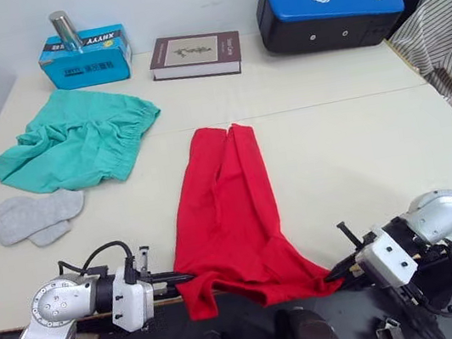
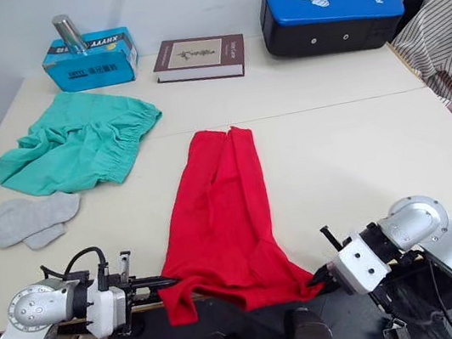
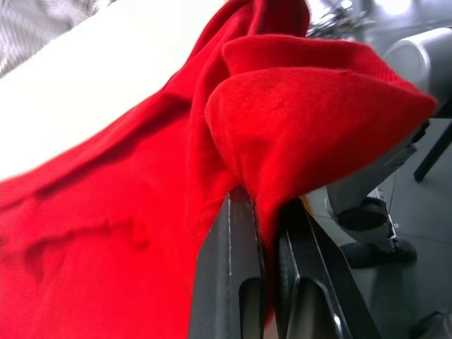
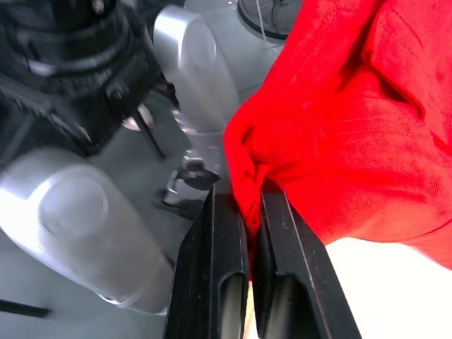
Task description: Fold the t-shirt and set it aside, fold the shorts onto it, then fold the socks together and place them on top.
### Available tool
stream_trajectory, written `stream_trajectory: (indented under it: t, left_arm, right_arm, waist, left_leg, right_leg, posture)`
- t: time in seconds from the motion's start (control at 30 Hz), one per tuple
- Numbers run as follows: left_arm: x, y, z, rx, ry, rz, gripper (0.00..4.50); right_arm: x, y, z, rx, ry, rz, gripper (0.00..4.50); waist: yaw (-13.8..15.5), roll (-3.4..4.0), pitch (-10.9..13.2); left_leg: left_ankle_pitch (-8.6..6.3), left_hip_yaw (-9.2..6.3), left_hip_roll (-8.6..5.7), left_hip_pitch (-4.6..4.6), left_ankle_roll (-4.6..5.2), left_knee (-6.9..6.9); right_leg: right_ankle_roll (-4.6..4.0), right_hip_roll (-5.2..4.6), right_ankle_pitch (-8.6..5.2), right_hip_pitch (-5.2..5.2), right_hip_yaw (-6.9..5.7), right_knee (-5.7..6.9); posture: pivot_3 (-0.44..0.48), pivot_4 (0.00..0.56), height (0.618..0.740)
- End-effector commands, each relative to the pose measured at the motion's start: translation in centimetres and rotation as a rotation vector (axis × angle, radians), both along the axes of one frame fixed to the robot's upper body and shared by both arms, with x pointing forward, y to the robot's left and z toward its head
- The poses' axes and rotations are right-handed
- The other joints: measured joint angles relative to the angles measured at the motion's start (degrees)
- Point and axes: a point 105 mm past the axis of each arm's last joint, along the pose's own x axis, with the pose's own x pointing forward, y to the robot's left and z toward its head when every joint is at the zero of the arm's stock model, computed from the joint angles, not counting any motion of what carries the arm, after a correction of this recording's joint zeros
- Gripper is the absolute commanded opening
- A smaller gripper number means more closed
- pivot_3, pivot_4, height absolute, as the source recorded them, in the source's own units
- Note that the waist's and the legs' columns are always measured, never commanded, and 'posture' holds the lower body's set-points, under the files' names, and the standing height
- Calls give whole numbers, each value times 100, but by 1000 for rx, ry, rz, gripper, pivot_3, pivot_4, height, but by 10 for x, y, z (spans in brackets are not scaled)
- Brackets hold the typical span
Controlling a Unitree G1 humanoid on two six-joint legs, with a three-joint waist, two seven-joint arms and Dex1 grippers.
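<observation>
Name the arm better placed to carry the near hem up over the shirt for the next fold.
Neither alone: the left gripper and right gripper are each shut on a near corner of the t-shirt at the table edge, so both should probably lift together.

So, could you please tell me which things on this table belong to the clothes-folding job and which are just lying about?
Part of the job:
- t-shirt, near corners pinched by the left gripper and right gripper
- shorts
- socks

Just lying about:
- book
- blue box with a metal cylinder on it
- black case with a blue lid
</observation>
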Motion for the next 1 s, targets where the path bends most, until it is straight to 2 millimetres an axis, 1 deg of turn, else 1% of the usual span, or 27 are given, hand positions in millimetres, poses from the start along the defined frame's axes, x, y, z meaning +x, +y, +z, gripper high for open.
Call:
stream_trajectory:
  t: [0.03, 0.13, 0.27, 0.4, 0.5, 0.6, 0.67, 0.77, 0.87, 1.0]
  left_arm:
    - [7, 24, 3, 67, -10, 109, 0]
    - [4, 30, 1, 82, 18, 142, 0]
    - [-6, 27, 2, 67, 75, 149, 0]
    - [-17, 25, 4, 48, 153, 151, 0]
    - [-26, 27, 5, 59, 204, 137, 0]
    - [-29, 27, 10, 39, 272, 148, 0]
    - [-22, 25, 19, -8, 325, 180, 0]
    - [-2, 27, 36, -103, 380, 243, 0]
    - [18, 29, 54, -154, 415, 273, 0]
    - [59, 35, 85, -267, 395, 330, 0]
  right_arm:
    - [-11, -10, 2, -121, 98, -60, 41]
    - [-22, -12, 2, -175, 183, -98, 41]
    - [-34, -9, 6, -204, 306, -151, 41]
    - [-36, -1, 15, -158, 353, -171, 41]
    - [-39, -1, 20, -156, 397, -180, 41]
    - [-40, 0, 27, -131, 433, -184, 41]
    - [-31, 2, 35, -87, 419, -199, 41]
    - [-8, 6, 50, -11, 396, -251, 41]
    - [14, 6, 64, 46, 382, -300, 41]
    - [61, 4, 87, 158, 299, -397, 41]
  waist:
    - [5, 3, 4]
    - [10, 3, 4]
    - [10, -4, 9]
    - [-9, -9, 17]
    - [-14, -10, 19]
    - [-10, -10, 22]
    - [-7, -19, 30]
    - [-8, -27, 38]
    - [-9, -31, 52]
    - [-9, -36, 60]
  left_leg:
    - [-1, 0, 0, -3, 1, 0]
    - [-1, 0, 3, -10, 8, 0]
    - [-8, 0, 9, -14, 18, 0]
    - [-21, 0, 14, -15, 0, 0]
    - [-23, 0, 18, -16, -4, -1]
    - [-22, 0, 21, -18, -4, -3]
    - [-22, 0, 22, -19, -4, -3]
    - [-19, 0, 22, -18, -8, -2]
    - [-10, 0, 22, -20, -14, 0]
    - [28, 3, 20, -26, -25, 2]
  right_leg:
    - [-1, 0, -1, -3, 0, 0]
    - [-2, 4, -3, -9, -1, -6]
    - [-3, 8, -6, -8, -1, -16]
    - [-6, 13, -8, -9, 0, -19]
    - [-9, 19, -12, -10, -1, -20]
    - [-12, 25, -16, -15, -1, -19]
    - [-13, 26, -16, -15, -1, -19]
    - [-12, 27, -16, -14, -1, -17]
    - [-12, 28, -14, -16, -1, -14]
    - [-12, 31, -14, -27, -1, 6]
  posture:
    - [0, 150, 740]
    - [0, 150, 740]
    - [0, 150, 740]
    - [0, 150, 740]
    - [0, 150, 740]
    - [0, 150, 740]
    - [0, 150, 740]
    - [0, 150, 740]
    - [0, 150, 740]
    - [0, 150, 740]
